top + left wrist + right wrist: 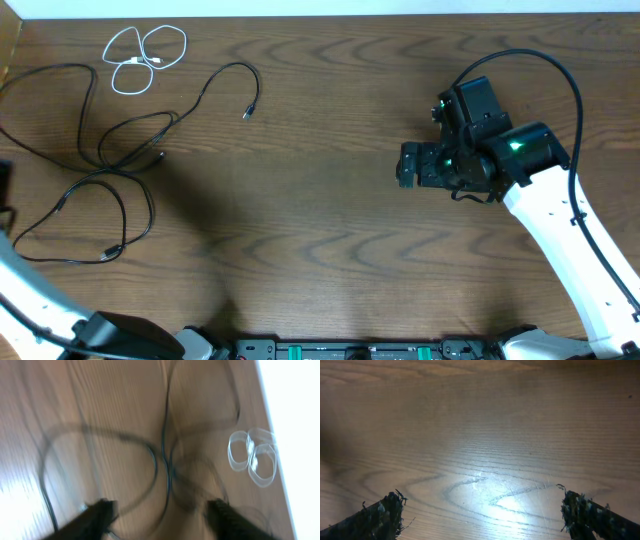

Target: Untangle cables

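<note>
Several black cables (122, 170) lie in tangled loops on the left of the wooden table (320, 230). One loose plug end (246, 114) reaches toward the middle. A short white cable (140, 63) is coiled at the back left. In the blurred left wrist view my left gripper (162, 510) hangs over the black cables (164, 445), its fingers (100, 515) apart with one strand running between them; the white cable (248, 444) lies to the right. My right gripper (408, 165) is far off on the right, and stands open (481, 510) over bare wood.
The left arm's white link (40, 310) crosses the front left corner. The right arm (560, 230) and its thick black cord (575, 90) occupy the right side. The table's back edge (320, 14) runs just behind the white cable.
</note>
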Robot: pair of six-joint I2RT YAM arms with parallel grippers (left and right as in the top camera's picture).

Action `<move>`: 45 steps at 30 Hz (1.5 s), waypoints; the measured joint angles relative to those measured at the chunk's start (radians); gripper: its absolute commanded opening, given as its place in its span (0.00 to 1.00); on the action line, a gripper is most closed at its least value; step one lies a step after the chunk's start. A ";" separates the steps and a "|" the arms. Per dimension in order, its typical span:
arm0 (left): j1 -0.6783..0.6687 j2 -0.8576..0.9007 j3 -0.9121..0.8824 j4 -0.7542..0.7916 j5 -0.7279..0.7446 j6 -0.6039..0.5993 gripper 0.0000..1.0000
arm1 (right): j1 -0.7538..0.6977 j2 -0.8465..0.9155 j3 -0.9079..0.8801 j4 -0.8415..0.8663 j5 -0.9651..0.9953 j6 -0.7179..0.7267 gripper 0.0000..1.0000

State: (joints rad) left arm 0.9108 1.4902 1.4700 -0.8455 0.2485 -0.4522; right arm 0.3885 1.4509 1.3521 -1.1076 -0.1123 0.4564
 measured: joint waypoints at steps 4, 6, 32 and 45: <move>-0.090 0.044 -0.007 -0.107 -0.119 0.005 0.13 | 0.000 0.000 -0.003 0.000 0.000 0.000 0.99; -0.118 0.073 -0.025 -0.141 -0.211 0.007 0.08 | 0.000 0.000 -0.004 0.001 0.000 0.000 0.99; 0.022 0.526 -0.097 -0.119 -0.567 0.003 0.08 | 0.000 0.000 -0.005 0.014 0.000 0.000 0.99; 0.169 0.539 -0.097 -0.022 -0.413 -0.011 0.08 | 0.000 0.000 -0.005 0.019 0.000 0.011 0.99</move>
State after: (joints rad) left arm 1.0794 2.0293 1.3731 -0.8673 -0.1646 -0.4633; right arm 0.3885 1.4509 1.3468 -1.0885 -0.1123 0.4671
